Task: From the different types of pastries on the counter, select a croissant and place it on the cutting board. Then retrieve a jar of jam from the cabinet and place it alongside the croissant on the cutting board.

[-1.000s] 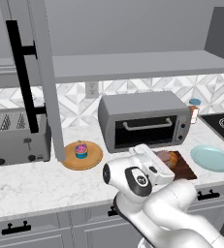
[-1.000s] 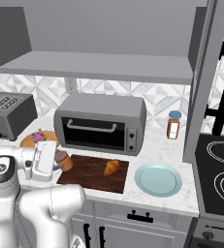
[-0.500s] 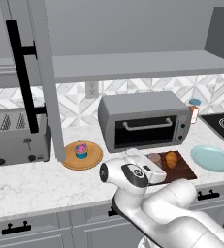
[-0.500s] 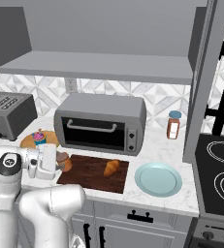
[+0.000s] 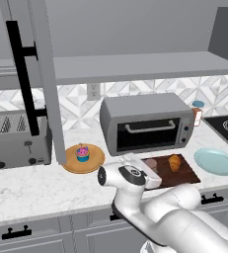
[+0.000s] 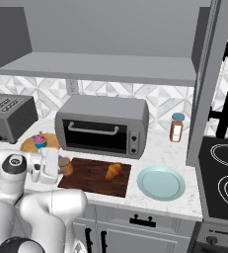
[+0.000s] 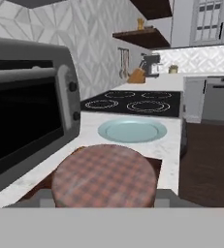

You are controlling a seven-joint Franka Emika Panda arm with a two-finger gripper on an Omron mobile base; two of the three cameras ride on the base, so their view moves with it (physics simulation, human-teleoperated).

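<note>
Marble tabletop (image 5: 31, 197) carries toaster (image 5: 17, 141), oven (image 5: 146, 123), plate (image 6: 161, 182), stove (image 6: 223, 179). Croissant (image 6: 113, 171) lies on board (image 6: 93, 179); tool (image 6: 56, 166) pinches jam (image 7: 105, 177) over the board's left end.

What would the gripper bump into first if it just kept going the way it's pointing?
Probably the jam jar: its plaid lid sits right in front of the gripper, over the cutting board. Beyond it lies the blue plate, though depth is hard to judge.
</note>
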